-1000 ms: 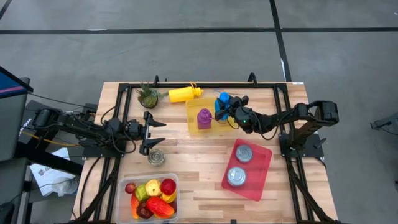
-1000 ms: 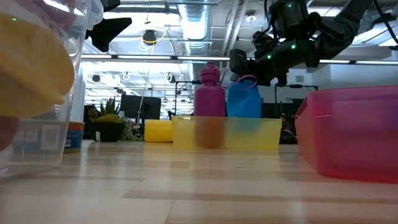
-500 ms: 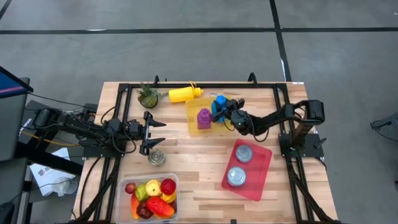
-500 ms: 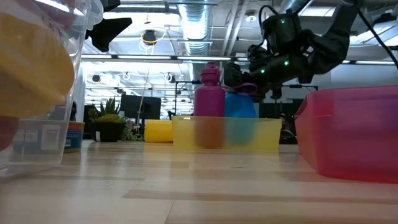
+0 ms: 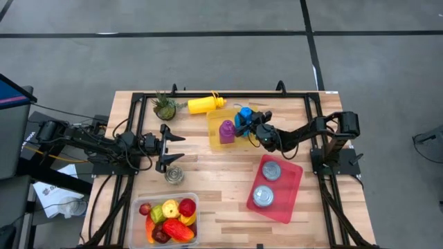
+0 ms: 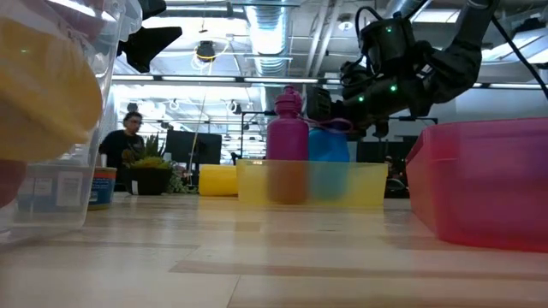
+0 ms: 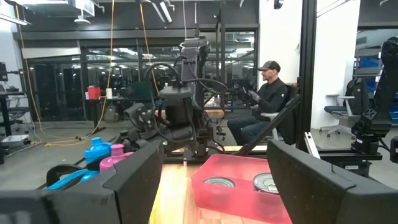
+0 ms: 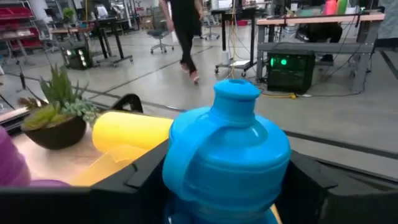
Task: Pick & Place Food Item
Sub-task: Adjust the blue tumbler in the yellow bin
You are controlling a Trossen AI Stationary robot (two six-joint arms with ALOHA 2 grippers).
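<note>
A blue bottle [image 5: 245,115] stands upright in a translucent yellow bin [image 5: 216,138] at the table's far middle, beside a purple bottle [image 5: 227,131]. In the low view the blue bottle [image 6: 330,154] reaches down behind the bin's wall [image 6: 257,184]. My right gripper [image 5: 244,124] is shut on it, reaching in from the right. A clear tub of plastic fruit [image 5: 169,218] sits at the near left edge. Left of the table's middle, my left gripper [image 5: 173,147] hangs open above the table with nothing between its fingers. My right gripper pinches the blue bottle's round body [image 8: 186,180] between its two fingers [image 8: 146,174], below the shoulder and handle loop. The fingers come nearly level from the table's right. The bottle is upright with its lower part inside the yellow bin; whether its base rests there I cannot tell.
A yellow bottle [image 5: 205,104] lies at the far edge beside a small potted plant [image 5: 164,106]. A red tray [image 5: 291,200] with two cans sits at the near right. A lone can [image 5: 174,176] stands below my left gripper. People are in the room beyond.
My right gripper has gone down and a little toward the table's left with the blue bottle. The bottle, which hung higher over the yellow bin, now sits lower inside it beside the purple bottle, still upright.
</note>
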